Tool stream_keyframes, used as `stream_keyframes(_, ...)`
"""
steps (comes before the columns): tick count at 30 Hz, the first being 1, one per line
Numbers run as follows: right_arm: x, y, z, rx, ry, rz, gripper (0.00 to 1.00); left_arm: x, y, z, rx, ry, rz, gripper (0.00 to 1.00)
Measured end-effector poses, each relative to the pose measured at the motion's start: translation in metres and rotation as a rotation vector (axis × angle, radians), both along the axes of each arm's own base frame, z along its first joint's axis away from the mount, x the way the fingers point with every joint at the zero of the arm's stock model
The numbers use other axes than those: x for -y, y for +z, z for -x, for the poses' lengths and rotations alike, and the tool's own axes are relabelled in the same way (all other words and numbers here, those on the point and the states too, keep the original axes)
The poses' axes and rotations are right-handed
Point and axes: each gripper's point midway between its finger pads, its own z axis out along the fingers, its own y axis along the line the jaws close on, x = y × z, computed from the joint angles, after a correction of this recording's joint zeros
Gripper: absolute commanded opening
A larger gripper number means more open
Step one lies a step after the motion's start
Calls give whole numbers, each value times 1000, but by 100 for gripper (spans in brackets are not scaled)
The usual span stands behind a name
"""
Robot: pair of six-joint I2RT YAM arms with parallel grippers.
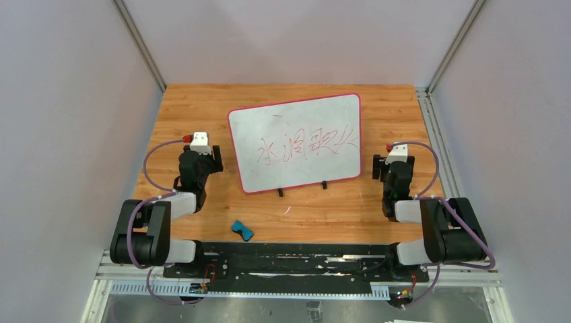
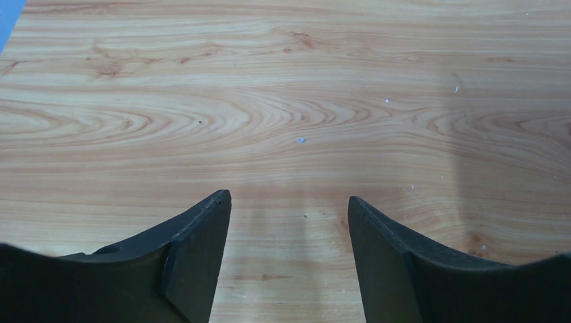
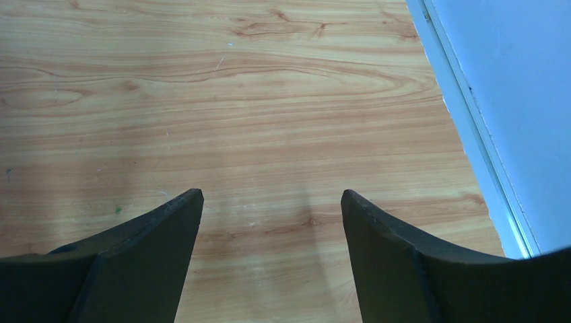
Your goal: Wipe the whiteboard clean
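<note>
The large flat rectangular white whiteboard with rounded corners and a thin pink-red rim (image 1: 296,142) stands upright near the middle of the wooden counter (image 1: 337,208), turned slightly so that its right end sits farther back than its left. Red handwritten scribbles run in 1 line across its middle, from left of centre to near the right edge, and the rest of the white face shows faint grey smudging. 2 small black feet stick out from its lower long edge, resting on the wood.
</note>
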Motion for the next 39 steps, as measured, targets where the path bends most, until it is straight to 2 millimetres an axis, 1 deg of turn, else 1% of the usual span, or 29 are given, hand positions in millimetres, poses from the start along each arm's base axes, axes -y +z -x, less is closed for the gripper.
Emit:
stream_keyframes(8, 0, 0, 0, 0, 0, 1, 78, 0, 0, 0, 0, 0, 0, 69)
stream_keyframes(20, 0, 0, 0, 0, 1, 1, 78, 0, 0, 0, 0, 0, 0, 73)
stream_keyframes(26, 0, 0, 0, 0, 1, 1, 78, 0, 0, 0, 0, 0, -1, 82)
stream_keyframes(28, 0, 0, 0, 0, 1, 1, 78, 0, 0, 0, 0, -1, -2, 89)
stream_keyframes(31, 0, 0, 0, 0, 1, 2, 78, 0, 0, 0, 0, -2, -4, 96)
stream_keyframes(34, 0, 0, 0, 0, 1, 2, 78, 0, 0, 0, -1, -2, -4, 100)
stream_keyframes(39, 0, 0, 0, 0, 1, 2, 78, 0, 0, 0, -1, -2, -3, 98)
